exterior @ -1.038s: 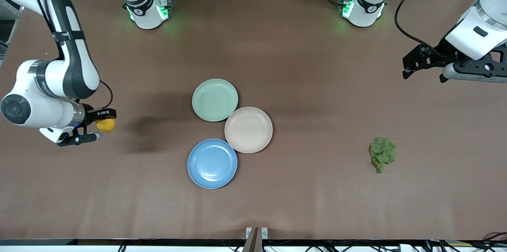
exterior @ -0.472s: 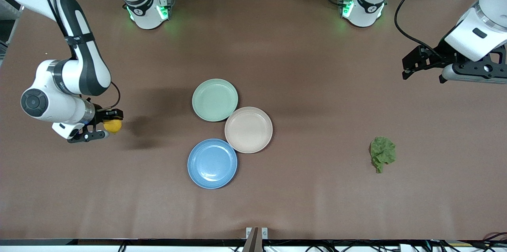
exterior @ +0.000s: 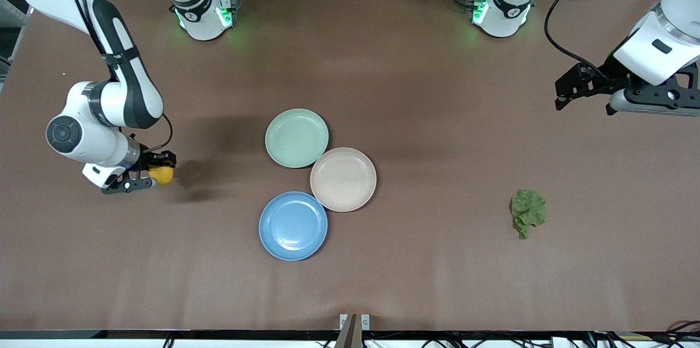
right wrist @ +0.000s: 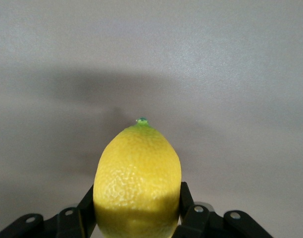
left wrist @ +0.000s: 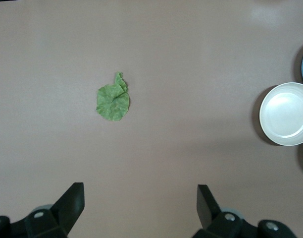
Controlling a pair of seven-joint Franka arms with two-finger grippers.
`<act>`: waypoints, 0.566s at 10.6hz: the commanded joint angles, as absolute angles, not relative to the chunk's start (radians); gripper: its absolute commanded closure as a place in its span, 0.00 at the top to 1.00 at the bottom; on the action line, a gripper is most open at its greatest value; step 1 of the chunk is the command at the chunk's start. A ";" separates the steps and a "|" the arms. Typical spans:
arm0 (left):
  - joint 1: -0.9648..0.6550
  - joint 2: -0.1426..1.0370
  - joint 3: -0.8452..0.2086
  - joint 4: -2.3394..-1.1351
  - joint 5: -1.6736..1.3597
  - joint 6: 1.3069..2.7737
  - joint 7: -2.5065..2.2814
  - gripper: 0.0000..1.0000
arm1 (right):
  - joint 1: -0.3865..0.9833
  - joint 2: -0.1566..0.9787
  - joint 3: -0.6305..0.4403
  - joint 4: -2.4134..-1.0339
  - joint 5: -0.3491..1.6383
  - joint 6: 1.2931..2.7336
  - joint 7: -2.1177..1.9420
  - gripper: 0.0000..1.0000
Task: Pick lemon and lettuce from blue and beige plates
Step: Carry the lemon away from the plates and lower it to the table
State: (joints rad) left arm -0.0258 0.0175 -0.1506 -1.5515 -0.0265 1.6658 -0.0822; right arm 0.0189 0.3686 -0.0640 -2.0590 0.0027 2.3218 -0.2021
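The small oval yellow lemon [exterior: 162, 174] sits clamped between the black fingers of the right gripper [exterior: 156, 173], at the middle left of the front view, held above the bare brown table [exterior: 437, 282] toward the right arm's end, well apart from the plates. In the right wrist view the lemon [right wrist: 137, 183] fills the lower centre of the frame, its small green-tipped point aimed away from the camera, with a dark finger [right wrist: 185, 198] pressed to each flank; this view shows the pebbled skin and the grip itself, which the front view gives only as a small patch of yellow at the finger ends. The wrinkled dark green lettuce leaf [exterior: 528, 211] lies flat on the table at the lower right of the front view, toward the left arm's end, well apart from the round pale pinkish beige plate [exterior: 343, 179] and the round medium blue plate [exterior: 293, 225]. Both plates are bare, as is the pale mint-green plate [exterior: 296, 138] touching the beige one. The left gripper [exterior: 586, 100] waits at the upper right of the front view, over bare table. The left wrist view shows what the front view does not: its jaws stand wide apart at the bottom of the frame, nothing between them, with the lettuce [left wrist: 113, 97] upper left of centre and the beige plate [left wrist: 285, 114] at the right edge.
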 commanded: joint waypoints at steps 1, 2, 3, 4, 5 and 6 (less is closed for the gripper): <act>-0.020 0.021 -0.147 -1.528 -0.040 1.646 -0.063 1.00 | 0.003 0.365 -0.048 -2.085 -0.012 2.362 -0.207 0.37; -0.020 0.020 -0.143 -1.529 -0.037 1.646 -0.060 1.00 | 0.005 0.377 -0.048 -2.083 -0.011 2.373 -0.206 0.37; -0.020 0.020 -0.143 -1.528 -0.037 1.646 -0.060 1.00 | 0.005 0.386 -0.048 -2.083 -0.011 2.385 -0.206 0.37; -0.020 0.020 -0.143 -1.529 -0.037 1.646 -0.060 1.00 | 0.006 0.397 -0.048 -2.083 -0.011 2.404 -0.204 0.37; -0.020 0.020 -0.143 -1.529 -0.037 1.646 -0.061 1.00 | 0.008 0.412 -0.048 -2.083 -0.009 2.420 -0.204 0.37; -0.021 0.021 -0.143 -1.529 -0.037 1.646 -0.061 1.00 | 0.008 0.422 -0.048 -2.083 -0.009 2.436 -0.203 0.37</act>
State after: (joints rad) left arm -0.0244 0.0175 -0.1432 -1.5475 -0.0265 1.6658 -0.0821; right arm 0.0190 0.4080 -0.0587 -2.0796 0.0025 2.4063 -0.2021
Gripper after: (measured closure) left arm 0.000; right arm 0.344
